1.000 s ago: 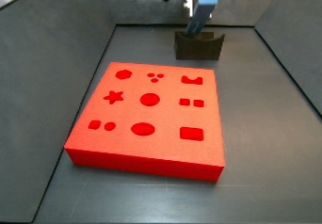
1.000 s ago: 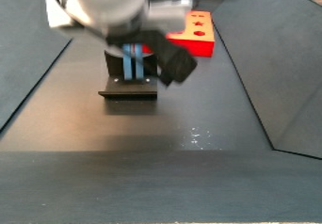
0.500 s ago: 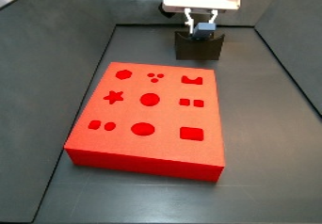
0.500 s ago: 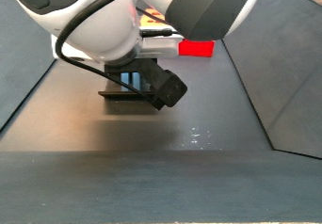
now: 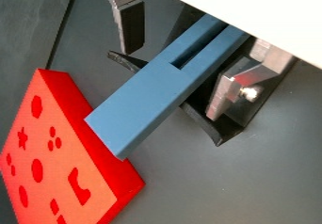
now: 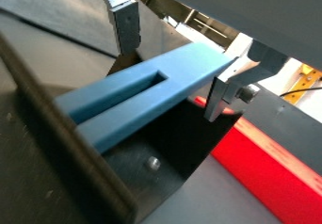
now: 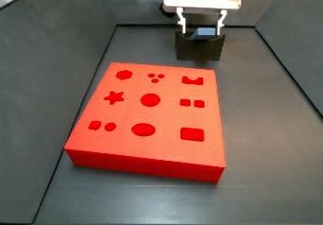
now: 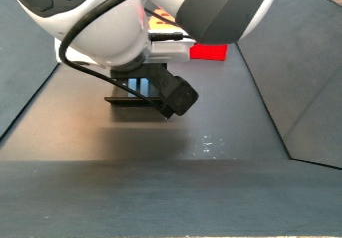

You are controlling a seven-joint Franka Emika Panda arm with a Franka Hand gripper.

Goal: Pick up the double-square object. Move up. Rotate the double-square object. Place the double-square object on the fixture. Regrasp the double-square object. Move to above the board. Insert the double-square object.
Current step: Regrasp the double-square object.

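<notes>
At the far end of the dark tray floor (image 7: 151, 196) you've got the gripper (image 7: 201, 23) sitting low over the small dark notched fixture (image 7: 199, 47). Slim blue-grey double-square object (image 5: 170, 87) lies lengthwise in the fixture's notch, w/ a long groove along its upper face, seen in both wrist views (image 6: 132, 91). Flat silver fingers (image 5: 126, 21) stand either side of it, w/ a visible gap on each side in both wrist views, so jaws are spread and not clamping the piece. Large flat red board w/ recessed shape cutouts (image 7: 149, 115) lies just in front of the fixture in a side view, apart from it; its corner also shows in a wrist view (image 5: 56, 162). From the opposite side view the arm's bulky white and black body (image 8: 127, 22) blocks most of the fixture (image 8: 138, 100) & board (image 8: 207, 52); you only catch a sliver of blue (image 8: 140, 84) there.
</notes>
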